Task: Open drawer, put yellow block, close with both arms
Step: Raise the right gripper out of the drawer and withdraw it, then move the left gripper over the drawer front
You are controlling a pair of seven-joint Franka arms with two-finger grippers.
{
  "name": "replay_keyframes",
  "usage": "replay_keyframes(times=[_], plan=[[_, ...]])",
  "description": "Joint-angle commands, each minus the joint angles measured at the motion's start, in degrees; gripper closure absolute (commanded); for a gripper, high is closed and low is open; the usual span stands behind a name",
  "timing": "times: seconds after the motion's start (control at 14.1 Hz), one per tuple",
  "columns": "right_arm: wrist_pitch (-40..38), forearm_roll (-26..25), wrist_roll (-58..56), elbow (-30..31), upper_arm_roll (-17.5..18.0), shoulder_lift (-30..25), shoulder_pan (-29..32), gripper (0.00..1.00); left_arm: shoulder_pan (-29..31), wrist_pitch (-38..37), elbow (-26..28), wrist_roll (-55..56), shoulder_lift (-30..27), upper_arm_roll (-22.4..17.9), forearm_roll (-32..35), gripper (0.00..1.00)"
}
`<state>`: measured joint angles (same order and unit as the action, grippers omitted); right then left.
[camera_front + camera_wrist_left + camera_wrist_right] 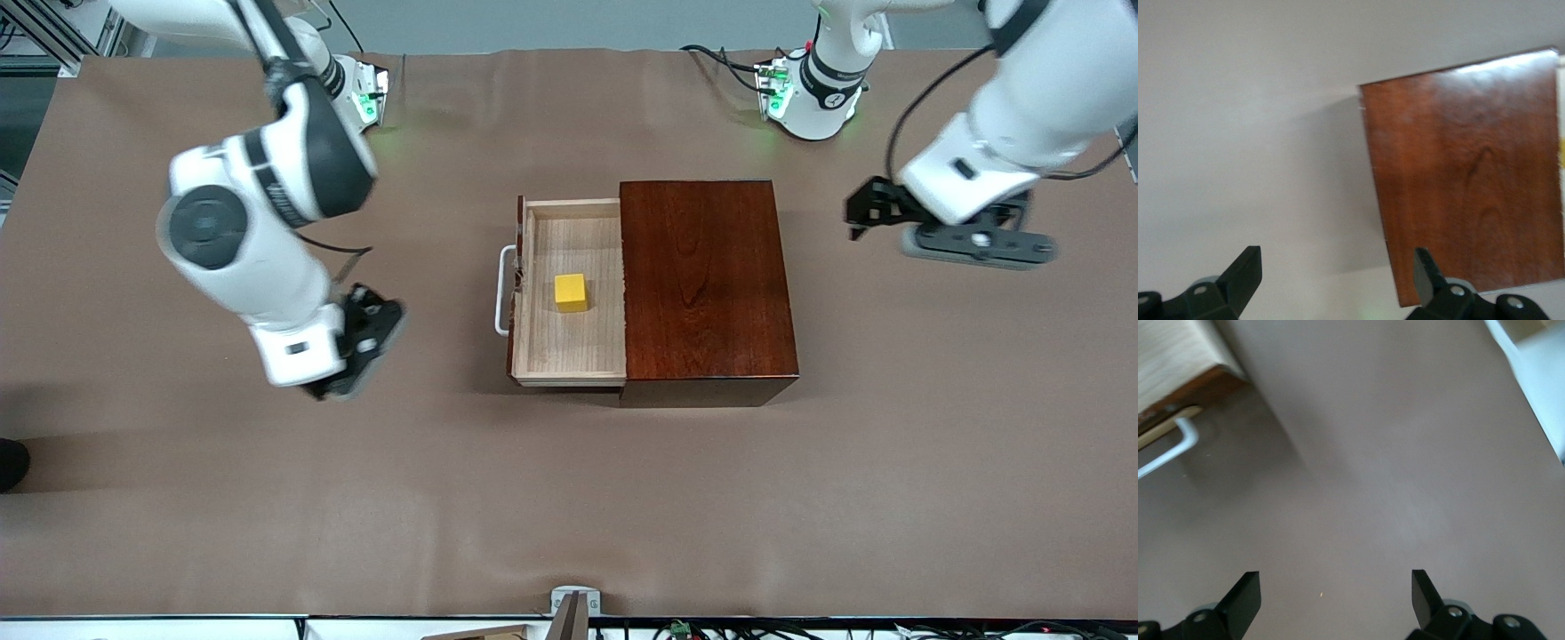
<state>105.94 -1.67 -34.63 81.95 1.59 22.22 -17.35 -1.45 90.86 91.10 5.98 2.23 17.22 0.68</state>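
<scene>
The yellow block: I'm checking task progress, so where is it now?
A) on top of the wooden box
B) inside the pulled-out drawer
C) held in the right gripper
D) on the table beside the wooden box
B: the yellow block sits on the floor of the open drawer, with both grippers open and away from it.
</scene>
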Motion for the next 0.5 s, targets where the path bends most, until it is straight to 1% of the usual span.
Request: replay_keyframes(times=[0.0,0.14,0.21,0.28,0.42], plan=[[-3.3,-0.9,9.9,2.7,1.1,-4.5,3.4,0.00,0.1,1.3,-1.5,0.0,2.2,5.5,-0.8,0.00],[-5.8,-1.0,12.4,2.8,0.8,-6.2,7.1,0.00,-0.4,1.8,-4.7,-1.0,5.9,9.7,-0.5,0.00],[-6.4,-0.9,12.5,2.9,0.8,-6.8,10.3,0.00,-1.6,1.8,-6.4,-1.0,7.9,11.5,-0.4,0.00],[-7.3,-0.8,12.4,3.0,0.9,-7.4,13.1,0.00,-3.3,1.8,-7.9,-1.1,9.8,12.7,-0.3,0.00],[-8.5,-0.6,12.6,3.9,0.6,-9.4,15.2,0.00,-8.1,2.0,-11.4,-4.7,13.0,13.2,-0.4,0.00]])
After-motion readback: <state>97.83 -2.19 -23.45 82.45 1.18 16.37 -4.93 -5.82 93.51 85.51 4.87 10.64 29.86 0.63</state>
